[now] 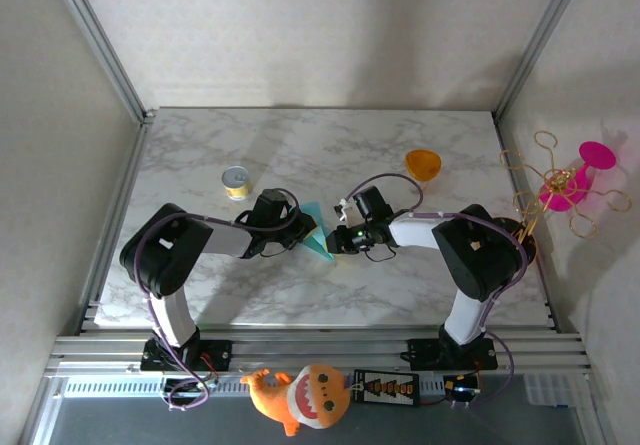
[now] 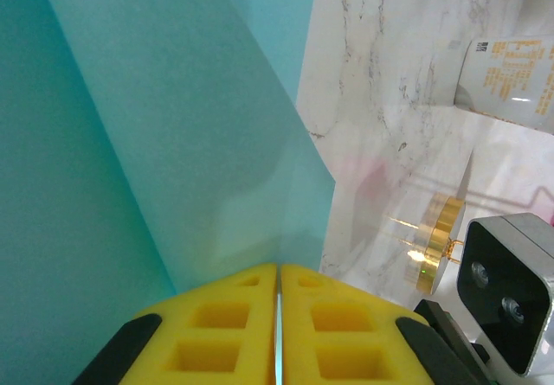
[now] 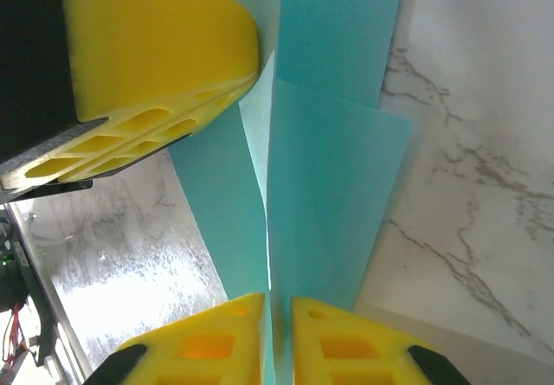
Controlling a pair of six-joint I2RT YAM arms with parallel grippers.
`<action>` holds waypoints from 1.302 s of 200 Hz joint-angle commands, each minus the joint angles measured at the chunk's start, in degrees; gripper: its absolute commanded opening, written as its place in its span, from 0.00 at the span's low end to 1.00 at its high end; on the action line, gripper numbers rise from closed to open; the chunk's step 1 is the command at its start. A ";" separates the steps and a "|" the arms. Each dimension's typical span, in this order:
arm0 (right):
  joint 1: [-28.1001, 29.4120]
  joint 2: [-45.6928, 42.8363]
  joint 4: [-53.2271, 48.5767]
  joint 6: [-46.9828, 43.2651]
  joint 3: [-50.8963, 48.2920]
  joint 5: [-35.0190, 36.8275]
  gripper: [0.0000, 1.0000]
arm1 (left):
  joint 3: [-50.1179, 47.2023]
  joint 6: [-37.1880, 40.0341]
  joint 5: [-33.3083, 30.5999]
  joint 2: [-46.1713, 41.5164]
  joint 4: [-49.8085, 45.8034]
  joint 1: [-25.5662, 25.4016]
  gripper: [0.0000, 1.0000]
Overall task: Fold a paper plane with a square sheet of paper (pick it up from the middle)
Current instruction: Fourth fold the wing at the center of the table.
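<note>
L hand (image 2: 279, 272) is shut on the sheet of paper (image 2: 173, 143), its yellow pads (image 2: 216, 316) pressed together w/ the teal edge pinched between them. R hand (image 3: 277, 307) is likewise clamped on the same sheet of paper (image 3: 333, 195), gripped along a crease. The L hand's pads (image 3: 156, 65) are seen opposite it, at the sheet's left side. From the top cam, L hand (image 1: 300, 227) and R hand (image 1: 334, 241) are met approx. mid-worktop, a bit toward the near edge. The sheet of paper (image 1: 318, 233) is held between them as a narrow pointed shape w/ folded layers overlapped. Whether its tip touches the worktop (image 1: 300, 145) can't be told. A small yellow can (image 1: 236, 182) is stood beyond the L hand, toward the far-left corner. An orange cup (image 1: 423, 164) is set toward the far-right, well apart from the sheet.
</note>
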 commanded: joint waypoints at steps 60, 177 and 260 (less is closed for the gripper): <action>0.11 2.12 0.08 -0.79 -0.55 -1.53 0.12 | -1.09 -0.51 0.43 -1.74 -0.35 -0.09 0.10; 0.08 3.35 0.02 -1.17 -0.97 -0.81 0.17 | -0.21 -0.24 1.20 -1.33 -0.08 -0.15 0.13; 0.09 -1.60 -1.38 -0.70 -0.45 -0.71 0.23 | 1.00 0.17 1.68 -0.50 -0.50 -0.15 0.13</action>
